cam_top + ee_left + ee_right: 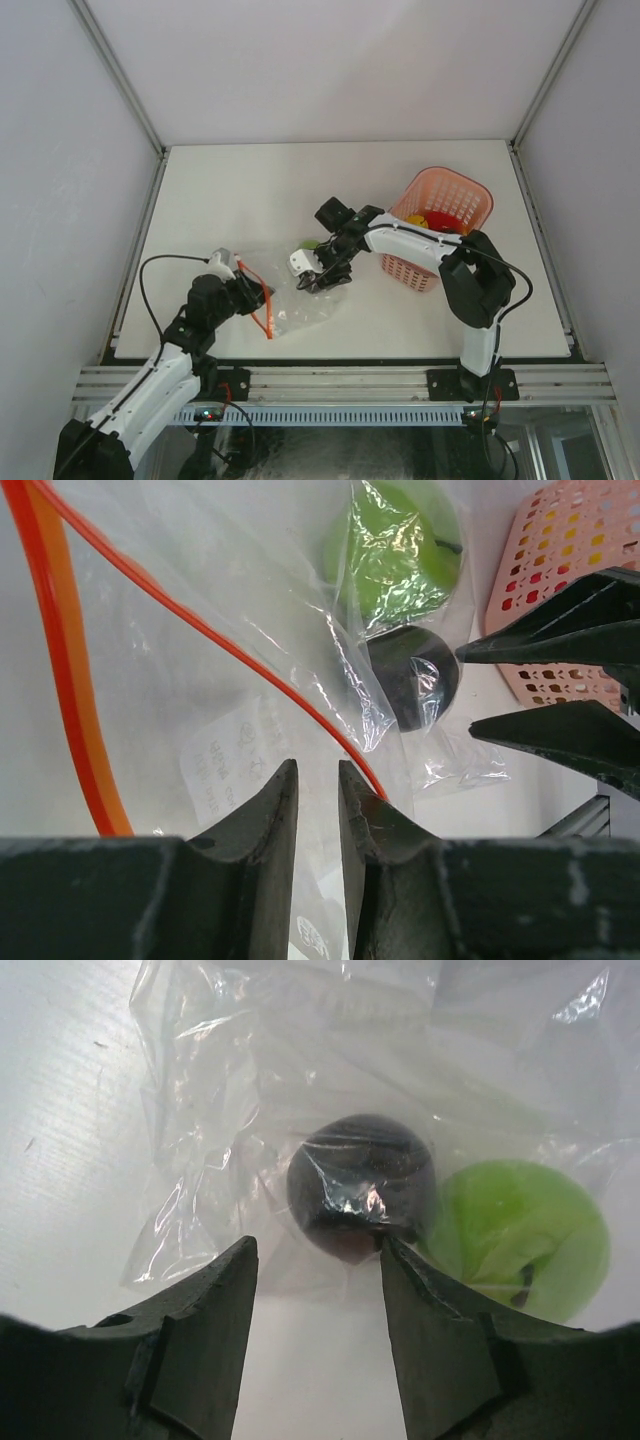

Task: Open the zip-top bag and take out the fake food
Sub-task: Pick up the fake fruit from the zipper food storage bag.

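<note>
Top view: the clear, crinkly plastic zip-top bag (300, 305) barely reads against the white table (250, 190). Only its orange-red zip strip (262, 305) gives a firm edge. The pink perforated plastic basket (462, 196) holds yellow and red fake food pieces (430, 221), mostly masked by its wall and the right arm, so the count is unclear. The printed patch (225, 765) on the film is too blurred to read in the left wrist view.

The bag lies flat near the table's front edge, between the 2 arms. Its long axis runs roughly left-right, zip end toward the left arm and closed end toward the basket. The strip runs near-to-far across the left end. In the left wrist view it shows as 2 lines that diverge, so the mouth looks parted there.

There are 2 pieces under the film at the closed end: a blackish round fruit (360, 1185) and a light green round fruit (520, 1230), touching side by side. The blackish one does not show in the top view because it is hidden below the right gripper (318, 280).

Left gripper (318, 800): jaws drawn almost together, leaving a thin slit, with nothing pinched between them, just beside the strip.

Right gripper: jaws spread and straddling the blackish fruit, holding nothing. One fingertip (392, 1252) sits at the fruit's lower edge; cannot tell if it touches.
</note>
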